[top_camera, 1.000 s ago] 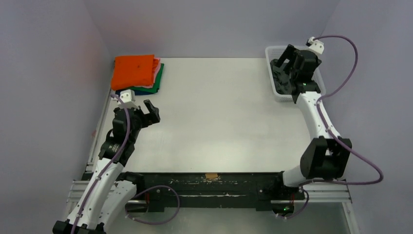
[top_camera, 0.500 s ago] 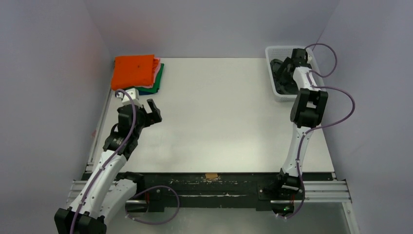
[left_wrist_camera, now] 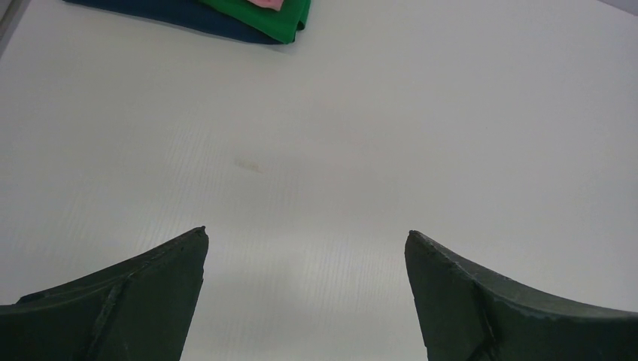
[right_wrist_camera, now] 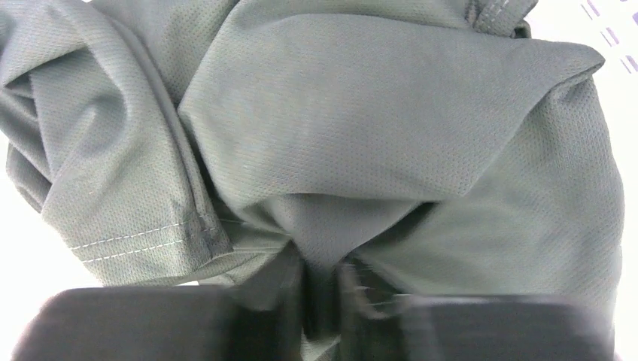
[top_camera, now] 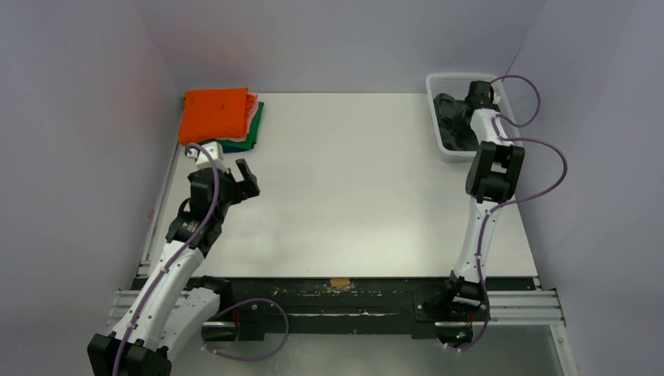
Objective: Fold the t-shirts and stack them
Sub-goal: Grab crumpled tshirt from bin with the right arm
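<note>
A crumpled charcoal-grey t-shirt (right_wrist_camera: 376, 113) lies in the white mesh basket (top_camera: 433, 84) at the table's far right, where it shows as a dark heap (top_camera: 448, 106). My right gripper (right_wrist_camera: 322, 282) reaches down into the basket (top_camera: 462, 125) with its fingers pinched together on a raised fold of that shirt. Folded t-shirts are stacked at the far left, orange (top_camera: 215, 113) on top with pink, green (top_camera: 252, 133) and dark blue edges beneath. My left gripper (top_camera: 243, 182) hovers open over bare table just in front of that stack; its wrist view shows the gripper (left_wrist_camera: 306, 235) with nothing between its fingers.
The green (left_wrist_camera: 274, 19) and dark blue (left_wrist_camera: 188, 15) shirt edges sit at the top of the left wrist view. Purple-grey walls close in the white table (top_camera: 352, 180) on three sides. The right arm's cable loops beside the basket (top_camera: 540, 157).
The right arm stretched out and lowered its gripper into the basket, then its fingers closed on the grey shirt. The left arm shifted slightly a second ago and has stayed still since.
</note>
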`<action>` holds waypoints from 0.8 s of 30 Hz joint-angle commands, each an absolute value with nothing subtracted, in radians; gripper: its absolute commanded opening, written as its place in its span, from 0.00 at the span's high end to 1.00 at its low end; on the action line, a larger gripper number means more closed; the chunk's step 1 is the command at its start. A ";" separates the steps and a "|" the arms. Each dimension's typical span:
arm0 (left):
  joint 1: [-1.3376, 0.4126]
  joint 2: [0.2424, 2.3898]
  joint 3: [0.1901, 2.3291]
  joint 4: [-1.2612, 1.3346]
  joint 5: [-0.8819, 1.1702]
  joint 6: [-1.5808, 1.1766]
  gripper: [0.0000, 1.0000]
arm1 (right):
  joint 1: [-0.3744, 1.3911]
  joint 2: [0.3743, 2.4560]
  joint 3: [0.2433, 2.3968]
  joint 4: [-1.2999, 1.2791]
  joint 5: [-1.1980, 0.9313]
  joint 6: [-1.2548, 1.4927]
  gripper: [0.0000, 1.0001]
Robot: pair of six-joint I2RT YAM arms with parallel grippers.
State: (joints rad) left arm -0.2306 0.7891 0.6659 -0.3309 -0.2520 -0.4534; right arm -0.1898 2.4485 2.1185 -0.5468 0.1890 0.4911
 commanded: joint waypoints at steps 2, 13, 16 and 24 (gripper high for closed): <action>-0.231 0.776 0.705 -0.320 -0.285 -0.466 0.00 | -0.179 2.296 2.068 -0.479 0.160 0.506 1.00; -0.231 0.760 0.695 -0.322 -0.283 -0.475 0.00 | -0.121 1.776 1.779 -0.218 0.038 0.422 1.00; -0.232 0.738 0.688 -0.321 -0.281 -0.476 0.00 | -0.077 1.686 1.775 -0.207 -0.040 0.396 1.00; -0.232 0.682 0.684 -0.339 -0.276 -0.484 0.00 | 0.147 1.558 1.885 -0.186 -0.302 0.335 1.00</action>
